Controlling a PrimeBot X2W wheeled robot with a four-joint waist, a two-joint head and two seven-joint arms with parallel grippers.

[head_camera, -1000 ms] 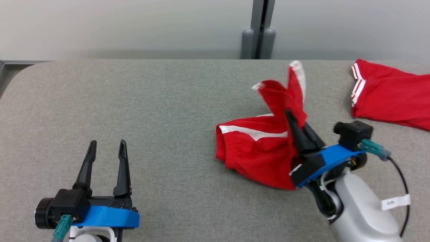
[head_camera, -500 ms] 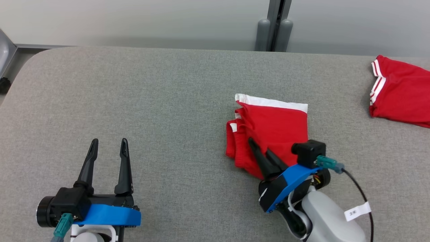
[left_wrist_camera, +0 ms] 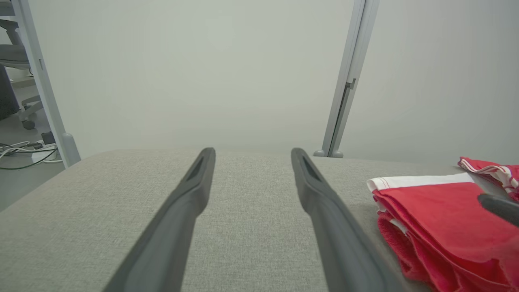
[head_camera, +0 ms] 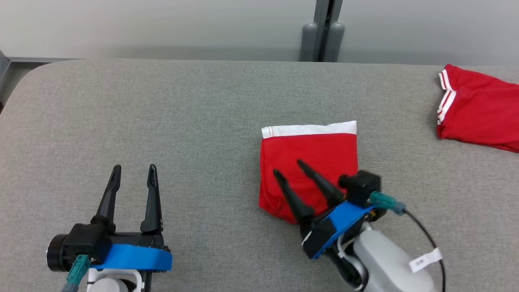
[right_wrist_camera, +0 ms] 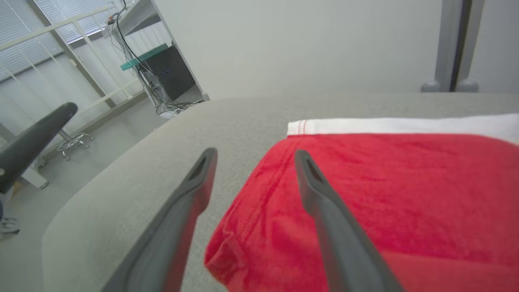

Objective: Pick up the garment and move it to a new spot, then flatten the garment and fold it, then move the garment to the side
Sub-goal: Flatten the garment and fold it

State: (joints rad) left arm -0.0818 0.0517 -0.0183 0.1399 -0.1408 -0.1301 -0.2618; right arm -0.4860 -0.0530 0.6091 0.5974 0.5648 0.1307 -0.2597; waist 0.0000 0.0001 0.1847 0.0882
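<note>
The red garment (head_camera: 308, 158) with a white band along its far edge lies folded into a rough square on the grey table (head_camera: 182, 121). My right gripper (head_camera: 288, 167) hovers open over the garment's near-left part, with nothing between its fingers. In the right wrist view the garment (right_wrist_camera: 397, 190) spreads under the right finger (right_wrist_camera: 324, 202), its left edge between the two fingers. My left gripper (head_camera: 132, 169) stands open at the lower left, well apart from the cloth. The left wrist view has the garment (left_wrist_camera: 442, 215) at the right.
A second red garment (head_camera: 478, 109) with white stripes lies at the table's far right. A grey post (head_camera: 322, 30) stands behind the back edge, before a pale wall. The table's rounded left corner (head_camera: 24, 81) drops to the floor.
The right gripper has let go of the garment and opened; the cloth, held up a second ago, now lies folded flat. The head camera has shifted. The left gripper has stayed put.
</note>
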